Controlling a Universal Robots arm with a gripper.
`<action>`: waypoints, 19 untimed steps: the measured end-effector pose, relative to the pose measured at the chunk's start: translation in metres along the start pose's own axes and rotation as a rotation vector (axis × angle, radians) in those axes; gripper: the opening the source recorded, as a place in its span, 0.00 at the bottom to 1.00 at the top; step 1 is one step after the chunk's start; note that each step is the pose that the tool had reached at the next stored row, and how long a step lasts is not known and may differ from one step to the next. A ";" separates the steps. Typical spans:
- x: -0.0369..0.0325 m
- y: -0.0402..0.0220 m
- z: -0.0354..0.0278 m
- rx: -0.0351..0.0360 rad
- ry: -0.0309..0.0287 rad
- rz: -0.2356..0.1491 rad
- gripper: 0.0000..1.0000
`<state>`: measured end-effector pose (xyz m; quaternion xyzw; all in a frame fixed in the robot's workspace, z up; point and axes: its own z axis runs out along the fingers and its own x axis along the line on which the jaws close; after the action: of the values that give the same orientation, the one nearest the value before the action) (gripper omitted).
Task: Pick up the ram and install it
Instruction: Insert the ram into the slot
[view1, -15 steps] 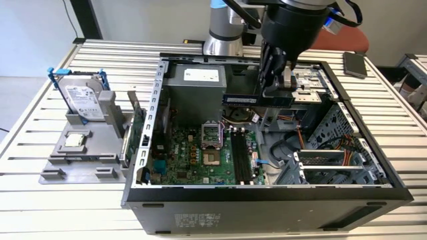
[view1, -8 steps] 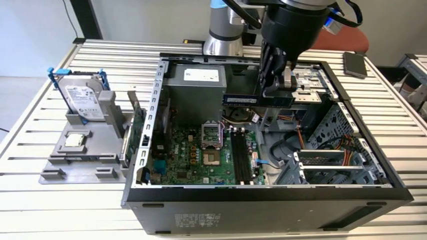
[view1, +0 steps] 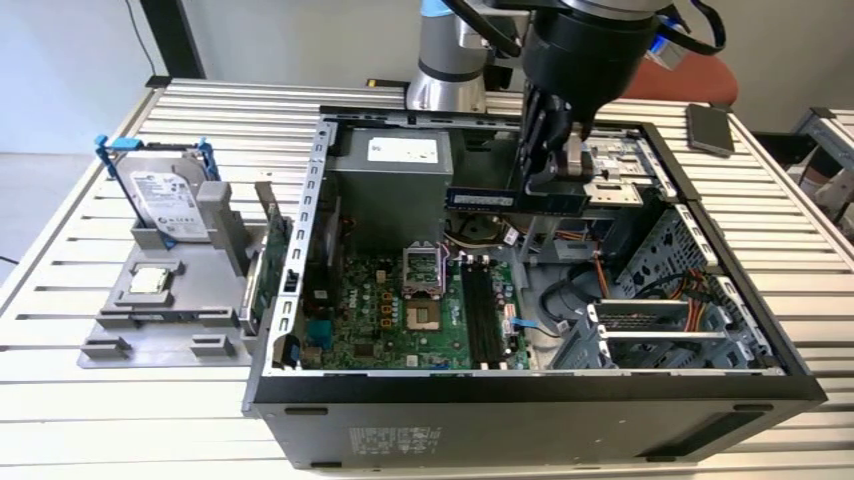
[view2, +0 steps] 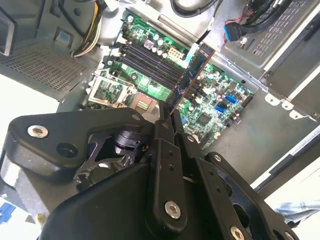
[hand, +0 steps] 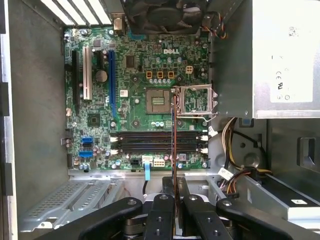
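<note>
Gripper (view1: 554, 186) is closed on the ram (view1: 513, 200), fingers (hand: 165, 200) pinching the stick near its middle, both ends projecting free. The ram is held level and on edge, above the motherboard (view1: 400, 310) and clear of it, not seated. In the first wrist view the stick is seen edge-on, a thin dark line running out from the fingertips over the board. Its length lies crosswise to the motherboard's black memory slots (hand: 157, 142), not along them. The motherboard lies flat in the floor of the open computer case (view1: 534, 385), with the grey power supply (view1: 387, 170) just beside it. Outside the case, well apart from the motherboard toward the exterior view's left, a hard drive in a blue frame (view1: 167, 200) stands upright on a grey fixture (view1: 174, 305).
</note>
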<state>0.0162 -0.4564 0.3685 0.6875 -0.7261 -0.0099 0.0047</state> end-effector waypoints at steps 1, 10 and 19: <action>0.0000 0.0000 0.0001 0.0002 -0.0004 0.016 0.00; 0.0000 0.0000 0.0004 0.0012 -0.0037 0.180 0.00; 0.0000 -0.0001 0.0011 0.0023 -0.0070 0.344 0.00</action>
<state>0.0162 -0.4565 0.3673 0.5531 -0.8330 -0.0105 0.0030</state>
